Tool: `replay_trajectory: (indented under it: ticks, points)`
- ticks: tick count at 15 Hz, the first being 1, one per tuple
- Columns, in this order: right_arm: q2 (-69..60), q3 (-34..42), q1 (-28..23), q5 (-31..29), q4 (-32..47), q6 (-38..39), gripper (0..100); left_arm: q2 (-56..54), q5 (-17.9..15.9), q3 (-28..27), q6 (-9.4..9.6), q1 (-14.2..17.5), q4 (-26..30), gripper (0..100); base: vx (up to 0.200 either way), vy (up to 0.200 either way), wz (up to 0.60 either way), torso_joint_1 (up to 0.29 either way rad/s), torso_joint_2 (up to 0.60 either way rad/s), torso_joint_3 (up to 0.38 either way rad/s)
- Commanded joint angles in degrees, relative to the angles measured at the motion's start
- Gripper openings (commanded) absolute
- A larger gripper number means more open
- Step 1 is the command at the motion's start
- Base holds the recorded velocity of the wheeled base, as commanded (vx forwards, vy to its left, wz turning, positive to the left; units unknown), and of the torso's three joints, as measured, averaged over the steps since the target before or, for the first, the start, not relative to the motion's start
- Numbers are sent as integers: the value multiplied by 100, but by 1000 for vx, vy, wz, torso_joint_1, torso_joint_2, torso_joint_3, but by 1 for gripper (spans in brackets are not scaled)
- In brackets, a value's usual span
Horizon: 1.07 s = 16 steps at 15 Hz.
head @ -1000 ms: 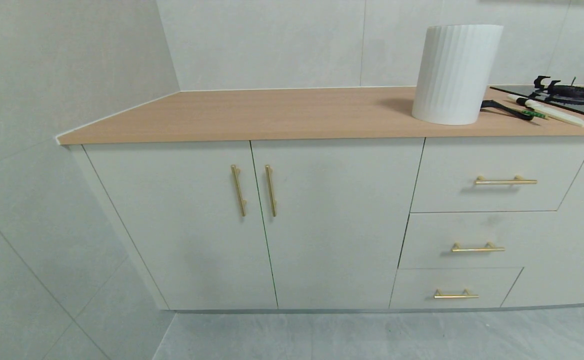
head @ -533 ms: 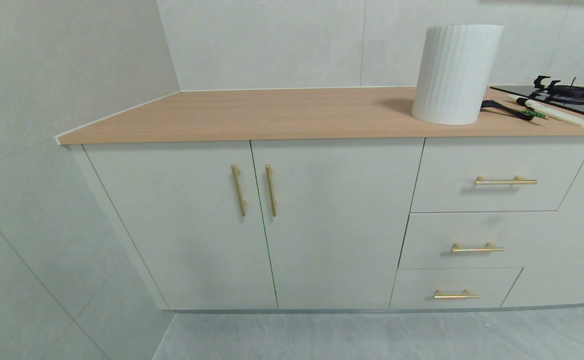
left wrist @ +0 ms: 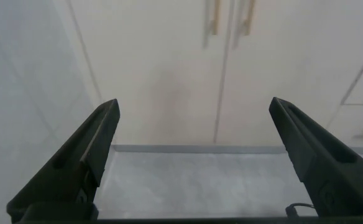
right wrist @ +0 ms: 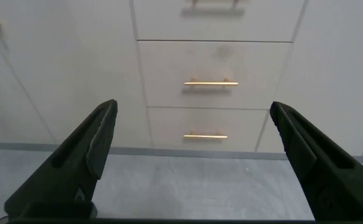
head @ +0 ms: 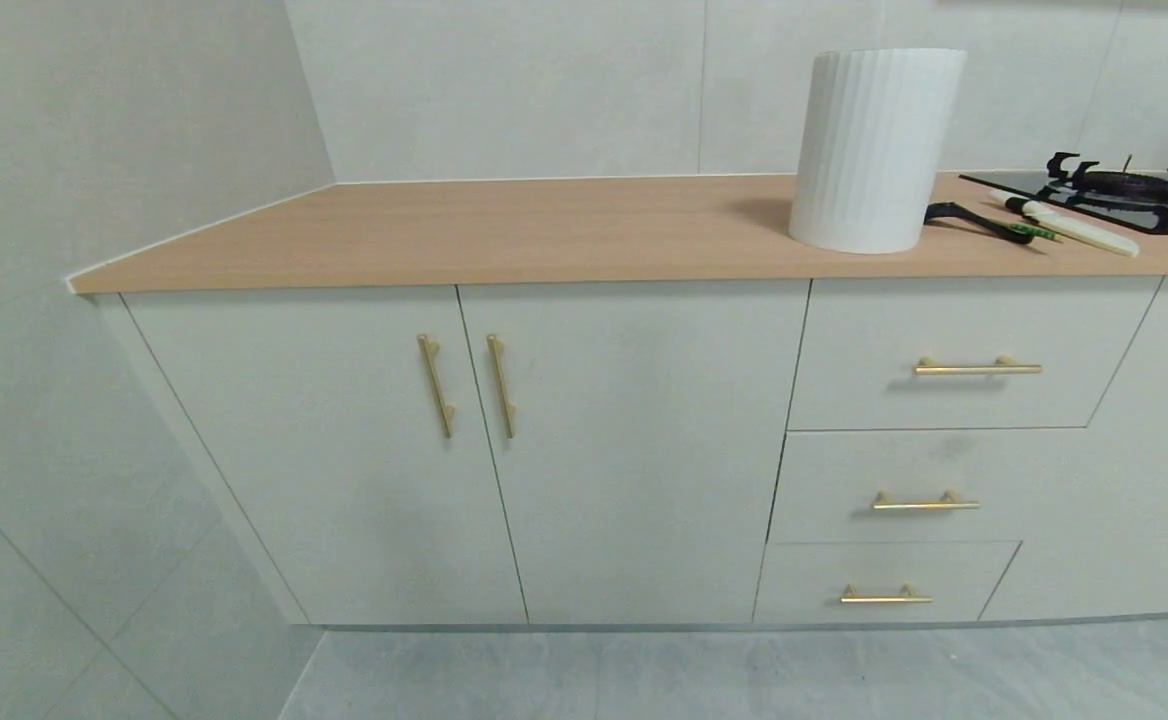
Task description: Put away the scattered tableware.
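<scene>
A tall white ribbed holder [head: 876, 148] stands on the wooden countertop [head: 504, 228] toward the right. Just beyond it lie scattered utensils: a black-handled piece [head: 974, 219], a green-handled one [head: 1034, 232] and a cream-handled knife [head: 1079, 225]. My left gripper [left wrist: 194, 112] is open, low before the double cabinet doors [left wrist: 228, 68] with the floor under it. My right gripper [right wrist: 194, 112] is open too, low in front of the drawers [right wrist: 212, 74]. Neither holds anything.
A black gas hob [head: 1124, 190] sits at the counter's far right. Below the counter are two doors with gold handles [head: 469, 385] and three drawers [head: 944, 430]. A tiled wall [head: 94, 150] closes the left side. Grey floor [head: 744, 675] lies in front.
The whole head picture has shifted left and slightly down, so the camera has moved. Nothing on the counter has changed place.
</scene>
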Motion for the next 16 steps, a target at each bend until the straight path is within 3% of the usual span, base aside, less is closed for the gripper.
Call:
replay_trajectory:
  ticks: [1, 8, 16]
  points:
    - [11, 0, 2, 2, -1, -2, 100, 9, 2, 0, -8, -1, 0, 100, 0, -200, 0, 2, -2, 2]
    - [11, 0, 2, 2, -1, -2, 100, 9, 2, 0, 0, -1, 0, 100, 0, -200, 0, 1, 0, 5]
    - [11, 0, 2, 2, -1, -2, 100, 9, 2, 0, 0, -1, 0, 100, 0, 0, 0, 0, 0, 0]
